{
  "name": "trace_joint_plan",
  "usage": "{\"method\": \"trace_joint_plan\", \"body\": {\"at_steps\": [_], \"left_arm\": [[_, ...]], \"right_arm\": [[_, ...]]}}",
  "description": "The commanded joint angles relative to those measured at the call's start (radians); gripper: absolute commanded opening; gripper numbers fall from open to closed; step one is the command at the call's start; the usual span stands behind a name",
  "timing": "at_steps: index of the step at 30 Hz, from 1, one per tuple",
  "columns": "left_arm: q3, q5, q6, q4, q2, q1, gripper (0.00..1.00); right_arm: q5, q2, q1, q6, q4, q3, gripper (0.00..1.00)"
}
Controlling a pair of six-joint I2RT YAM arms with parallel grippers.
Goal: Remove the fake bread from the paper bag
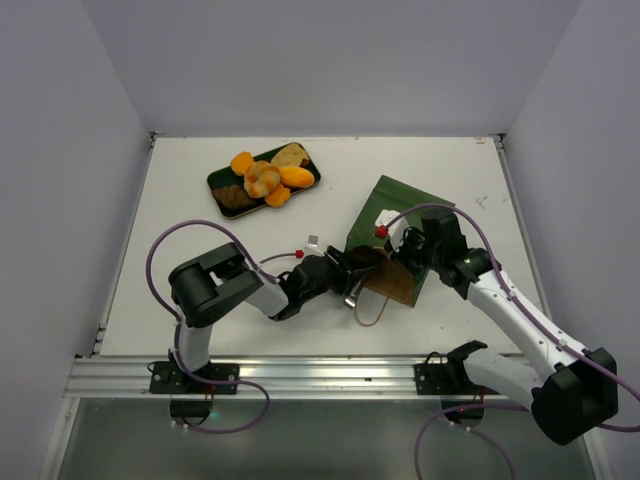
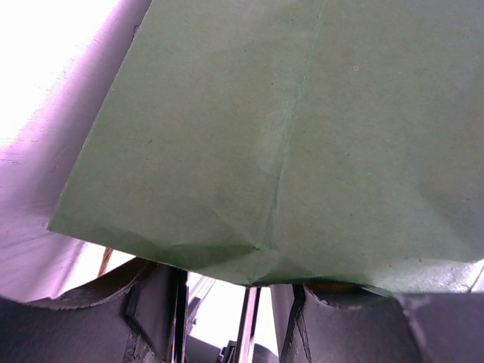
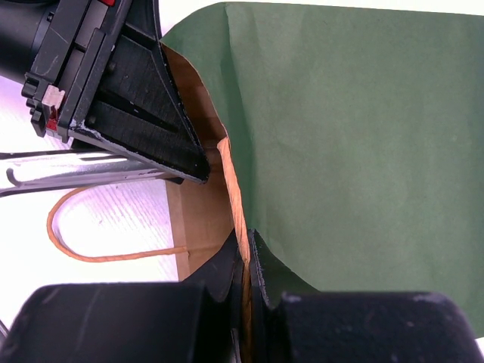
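The paper bag (image 1: 400, 212) lies on its side right of centre, dark green outside, brown inside, mouth toward the arms. My right gripper (image 1: 412, 257) is shut on the bag's upper rim; in the right wrist view (image 3: 246, 257) both pads pinch the paper edge of the bag (image 3: 355, 151). My left gripper (image 1: 350, 280) is open at the bag's mouth, one finger (image 3: 151, 113) reaching in. In the left wrist view the green bag wall (image 2: 287, 136) fills the frame above the gripper (image 2: 227, 318), with a metal thing showing between the jaws. Several fake bread pieces (image 1: 266, 180) lie on the tray. No bread shows inside the bag.
The dark green flat tray (image 1: 216, 184) sits at the back left of the table. The bag's string handle (image 1: 370, 316) loops onto the table in front of the mouth, also showing in the right wrist view (image 3: 76, 253). A small white piece sits on the left arm's wrist.
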Motion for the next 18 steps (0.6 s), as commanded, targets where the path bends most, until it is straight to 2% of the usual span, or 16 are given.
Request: {"method": "trace_joint_plan", "body": {"at_steps": [1, 18], "left_arm": [[0.016, -0.011, 0.030, 0.007, -0.034, -0.006, 0.50], [0.074, -0.005, 0.020, -0.006, 0.018, 0.015, 0.50]], "right_arm": [[-0.040, -0.016, 0.001, 0.016, 0.032, -0.007, 0.00], [-0.052, -0.016, 0.001, 0.015, 0.027, -0.007, 0.00]]}}
